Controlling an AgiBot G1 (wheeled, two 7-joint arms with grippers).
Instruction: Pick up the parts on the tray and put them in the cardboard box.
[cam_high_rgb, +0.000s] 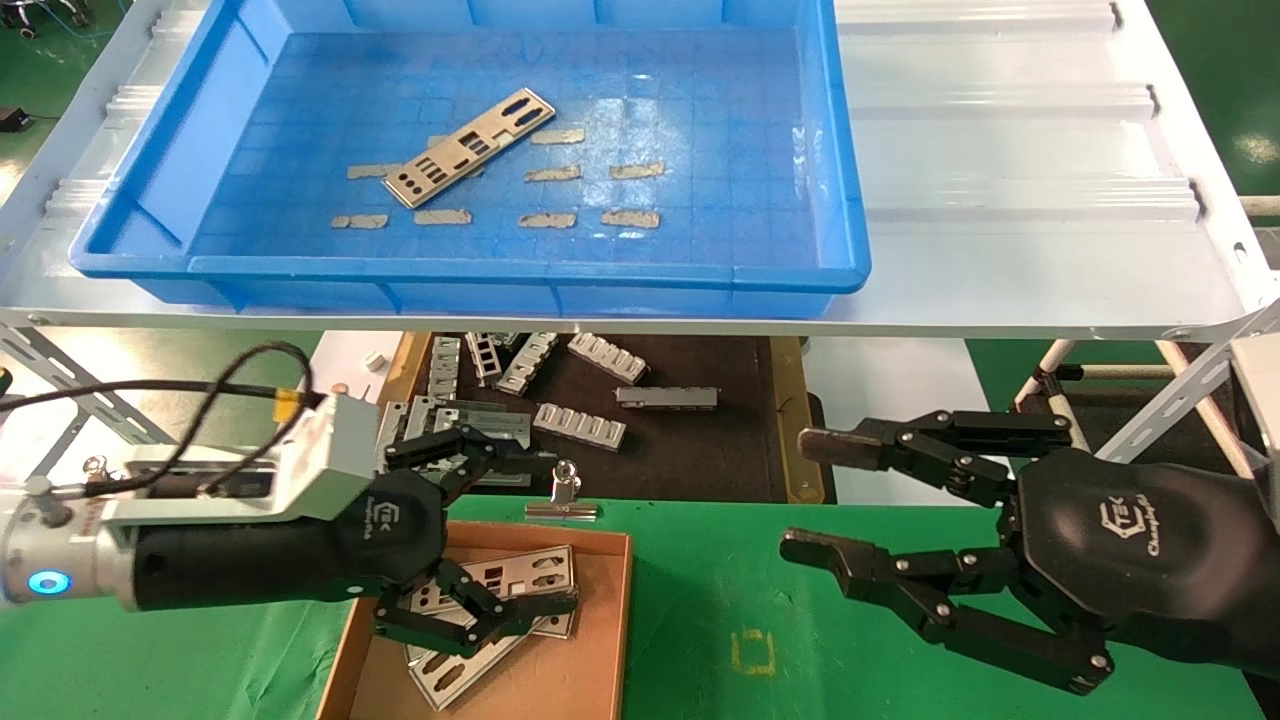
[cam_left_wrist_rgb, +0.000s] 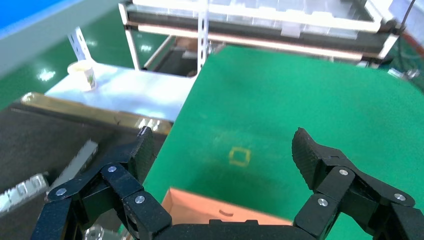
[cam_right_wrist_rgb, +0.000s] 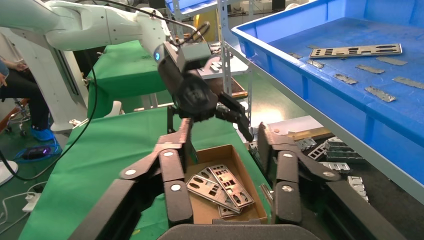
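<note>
Above the box, the left claw hangs wide open and empty — several plates lie inside below it. One plate rests in the tray. Right claw — also wide, empty — hovers over the green cloth.

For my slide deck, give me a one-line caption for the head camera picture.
Left end effector open over the cardboard box of plates, one part left in the blue tray.
</note>
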